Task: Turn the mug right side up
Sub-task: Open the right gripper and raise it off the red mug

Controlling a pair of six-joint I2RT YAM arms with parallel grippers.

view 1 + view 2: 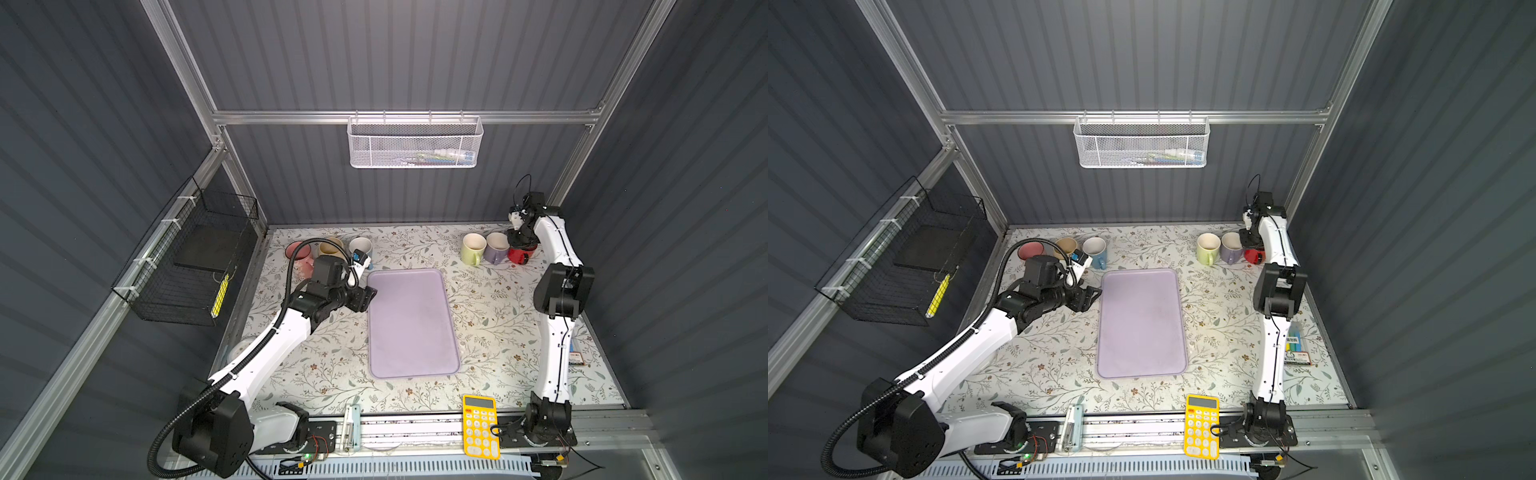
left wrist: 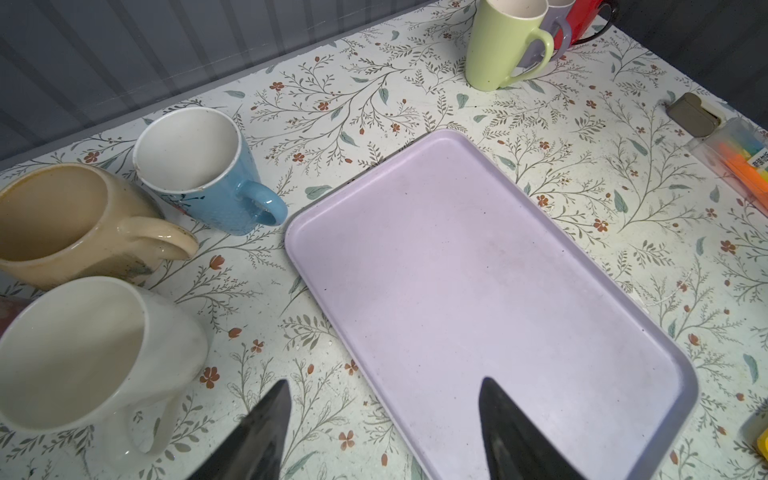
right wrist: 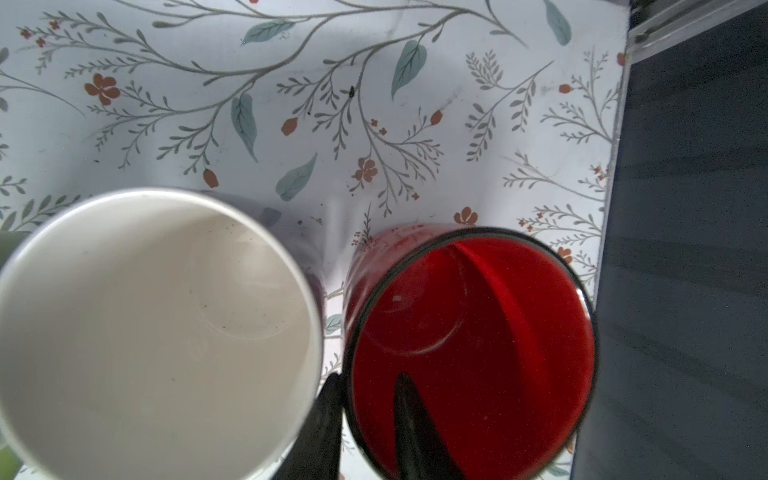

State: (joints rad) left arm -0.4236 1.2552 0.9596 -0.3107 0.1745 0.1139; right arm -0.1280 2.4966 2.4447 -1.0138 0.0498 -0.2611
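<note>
No legible txt anywhere. Yellow calculator [image 1: 481,432] at front of bench [image 1: 490,316] is showing key markings too small to read. Highlighter pack [image 1: 1295,343] at bench's right edge is carrying a white/red label [image 1: 1300,358], chars blurring out; in left wrist view it's getting cut by frame edge. Red mug [image 3: 469,340] is showing faint pale marks on outer wall, illegible.

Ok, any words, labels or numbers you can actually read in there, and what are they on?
No text is readable in any view.
Key markings on the yellow calculator: too small to read.
Label on the clear plastic pack of highlighters: print blurred, unreadable.
</note>
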